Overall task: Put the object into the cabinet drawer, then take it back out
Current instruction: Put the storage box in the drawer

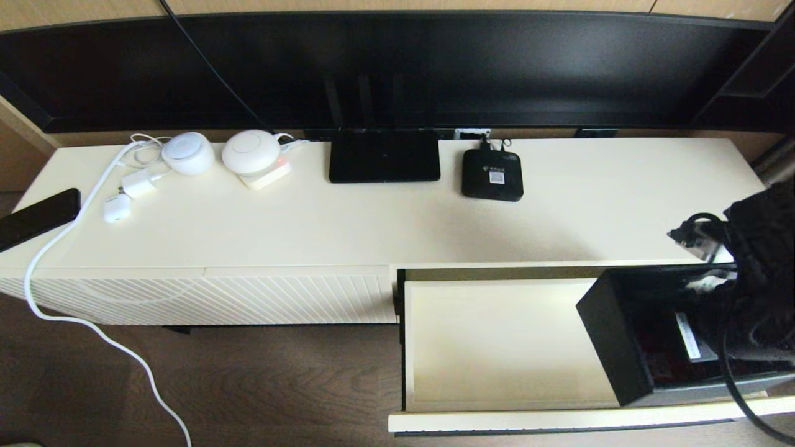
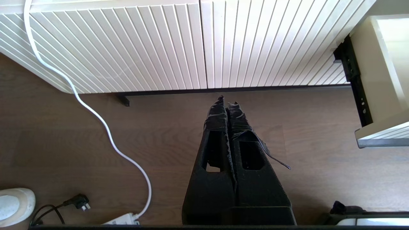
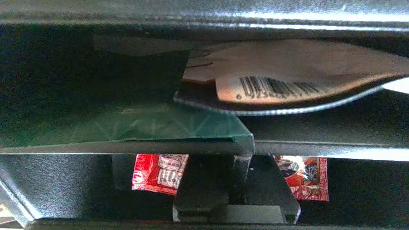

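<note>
The black organizer box (image 1: 621, 335) hangs tilted over the right end of the open cream cabinet drawer (image 1: 497, 341). I cannot tell whether it touches the drawer floor. My right gripper (image 3: 238, 159) reaches into the box from above and is shut on the thin divider between the two square compartments. Red packets (image 3: 158, 174) lie on both sides of its fingers (image 3: 204, 182). A teal item (image 3: 127, 126) and a barcoded packet (image 3: 281, 76) sit in the long compartment. My left gripper (image 2: 227, 102) is shut and empty, over the floor in front of the cabinet.
On the cabinet top stand a flat black router (image 1: 384, 155), a small black device (image 1: 492, 175), two white round devices (image 1: 188, 153), chargers and a phone (image 1: 37, 217). A white cable (image 1: 62, 236) trails to the floor. The ribbed front panel (image 1: 205, 298) is left of the drawer.
</note>
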Tool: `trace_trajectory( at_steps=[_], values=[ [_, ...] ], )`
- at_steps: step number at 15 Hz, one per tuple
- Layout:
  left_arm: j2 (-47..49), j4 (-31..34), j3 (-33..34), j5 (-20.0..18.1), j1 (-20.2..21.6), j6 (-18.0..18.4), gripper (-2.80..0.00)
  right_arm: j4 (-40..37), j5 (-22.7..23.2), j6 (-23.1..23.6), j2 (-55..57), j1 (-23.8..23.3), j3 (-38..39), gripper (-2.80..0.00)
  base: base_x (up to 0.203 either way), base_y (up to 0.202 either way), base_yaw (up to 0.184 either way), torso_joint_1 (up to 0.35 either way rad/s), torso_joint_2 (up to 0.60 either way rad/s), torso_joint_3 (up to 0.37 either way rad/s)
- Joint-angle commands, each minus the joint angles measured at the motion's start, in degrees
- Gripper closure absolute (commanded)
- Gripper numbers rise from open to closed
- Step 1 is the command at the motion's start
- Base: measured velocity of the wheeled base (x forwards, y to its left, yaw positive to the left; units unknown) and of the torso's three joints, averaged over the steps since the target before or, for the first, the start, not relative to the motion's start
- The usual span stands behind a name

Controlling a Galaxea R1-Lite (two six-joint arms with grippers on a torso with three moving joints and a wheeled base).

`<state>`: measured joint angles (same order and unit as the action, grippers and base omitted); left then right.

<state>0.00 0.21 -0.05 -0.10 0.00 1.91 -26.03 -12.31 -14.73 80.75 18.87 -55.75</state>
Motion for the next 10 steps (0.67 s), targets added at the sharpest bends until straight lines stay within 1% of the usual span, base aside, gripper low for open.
trace_trajectory(
  at_steps=[1,3,6,8,10],
  values=[
    [0.09,0.06,0.01,0.01,0.00,0.03,0.00,7.02,-0.12,-1.72,1.83,0.78,5.97,0.00,0.000,0.000,0.000,0.000,0.00,0.000],
    [0.09,0.06,-0.01,0.01,0.00,0.03,0.00,14.13,-0.49,-2.96,6.41,0.83,8.61,0.00,0.000,0.000,0.000,0.000,0.00,0.000],
    [0.02,0.02,-0.03,0.01,0.00,0.03,0.00,22.39,-1.56,-3.82,12.76,0.82,9.53,0.00,0.000,0.000,0.000,0.000,0.00,0.000],
    [0.05,0.06,0.03,0.01,0.00,0.03,0.00,26.37,-1.68,-2.94,15.45,0.81,9.13,0.00,0.000,0.000,0.000,0.000,0.00,0.000],
    [0.09,0.06,0.05,0.01,0.00,0.03,0.00,29.86,-1.48,-0.84,17.44,0.81,9.05,0.00,0.000,0.000,0.000,0.000,0.00,0.000]
  ],
)
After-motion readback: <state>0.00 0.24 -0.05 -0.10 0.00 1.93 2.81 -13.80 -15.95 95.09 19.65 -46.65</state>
